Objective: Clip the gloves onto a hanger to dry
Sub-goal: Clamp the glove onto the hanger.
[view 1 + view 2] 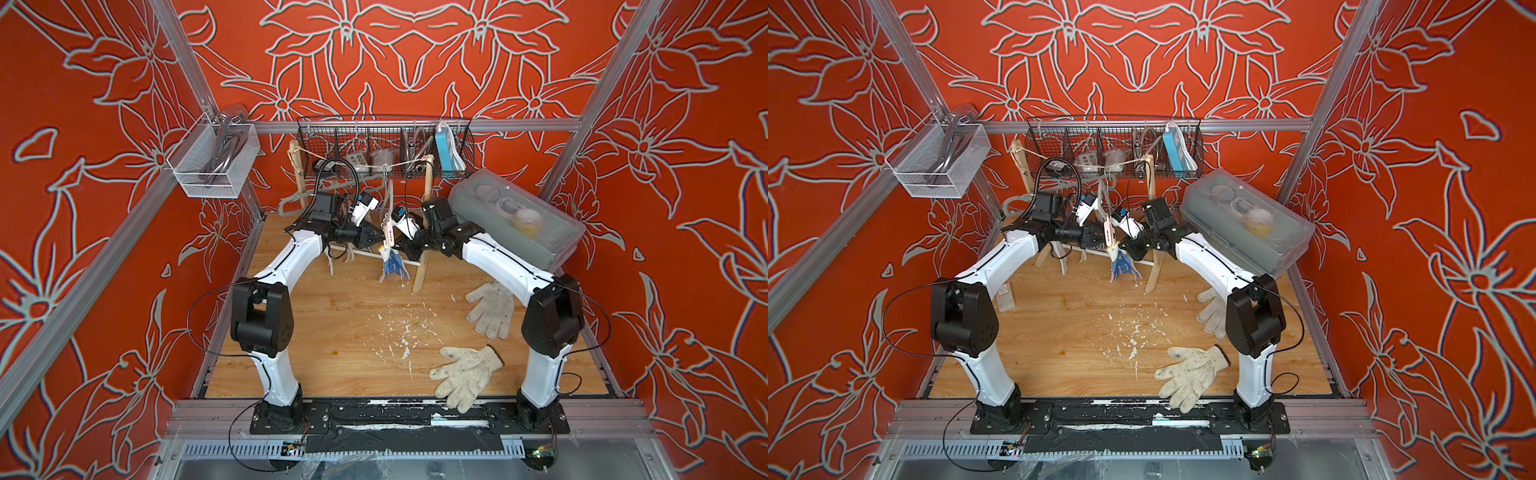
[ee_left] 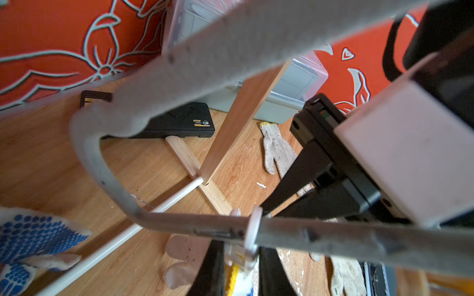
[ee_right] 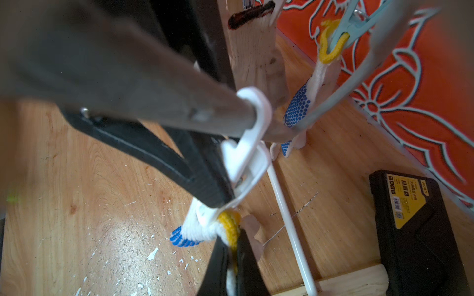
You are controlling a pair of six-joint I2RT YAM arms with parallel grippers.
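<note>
A grey hanger (image 2: 179,223) hangs on the wooden rack at the back middle. My left gripper (image 2: 239,257) is shut on a white clip (image 2: 252,230) on the hanger's lower bar. My right gripper (image 3: 232,266) is shut on the yellow-edged cuff of a blue-dotted glove (image 3: 202,230), holding it at that clip's mouth (image 3: 246,164). In both top views this glove (image 1: 392,266) (image 1: 1121,266) dangles between the two grippers. A second blue-dotted glove (image 3: 297,107) and an off-white glove (image 3: 256,51) hang further along the hanger. Two off-white gloves (image 1: 492,309) (image 1: 465,376) lie on the table at the right.
The rack's wooden upright (image 1: 422,266) and white rod (image 3: 289,217) stand close under the grippers. A black case (image 3: 415,217) lies behind the rack. A translucent lidded box (image 1: 519,216) leans at the back right. A wire basket (image 1: 382,145) hangs on the back rail. White flakes (image 1: 403,332) litter the table.
</note>
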